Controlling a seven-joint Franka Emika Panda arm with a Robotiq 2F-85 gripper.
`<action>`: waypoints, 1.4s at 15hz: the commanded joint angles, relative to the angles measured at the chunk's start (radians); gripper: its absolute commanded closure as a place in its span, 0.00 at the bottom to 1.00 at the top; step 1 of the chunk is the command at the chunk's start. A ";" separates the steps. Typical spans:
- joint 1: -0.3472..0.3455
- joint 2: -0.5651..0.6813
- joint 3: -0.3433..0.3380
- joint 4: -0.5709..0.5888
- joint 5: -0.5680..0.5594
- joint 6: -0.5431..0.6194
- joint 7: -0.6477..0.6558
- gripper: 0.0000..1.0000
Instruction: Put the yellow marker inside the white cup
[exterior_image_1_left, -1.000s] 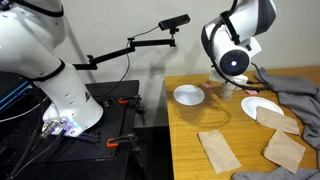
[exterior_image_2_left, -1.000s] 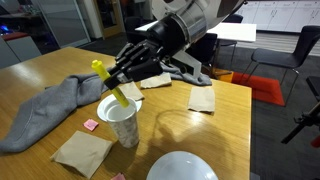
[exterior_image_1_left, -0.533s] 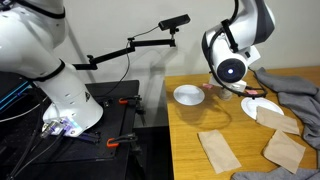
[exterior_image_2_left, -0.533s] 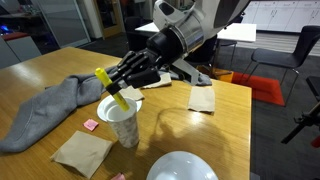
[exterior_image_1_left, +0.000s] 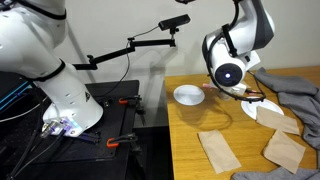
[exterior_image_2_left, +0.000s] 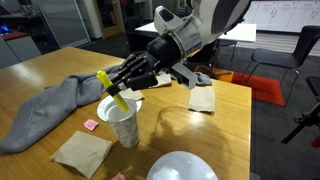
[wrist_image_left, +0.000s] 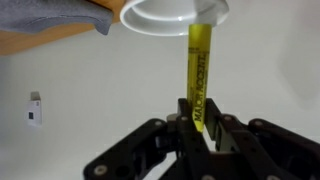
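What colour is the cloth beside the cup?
Grey cloth; it shows best in an exterior view.

Office or lab; whiteboard (exterior_image_2_left: 278, 11), office chair (exterior_image_2_left: 303, 52), wooden table (exterior_image_2_left: 232, 128); camera on boom arm (exterior_image_1_left: 175, 21)

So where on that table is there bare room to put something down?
Bare wood lies between the white cup, the paper bag and the white plate. It is crowded by the cup: gripper, yellow marker, grey cloth.
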 joint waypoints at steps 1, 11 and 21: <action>0.030 0.026 -0.017 0.034 0.047 0.028 -0.029 0.95; 0.048 0.086 -0.029 0.099 0.067 0.060 -0.020 0.95; 0.053 0.145 -0.030 0.151 0.066 0.065 -0.008 0.95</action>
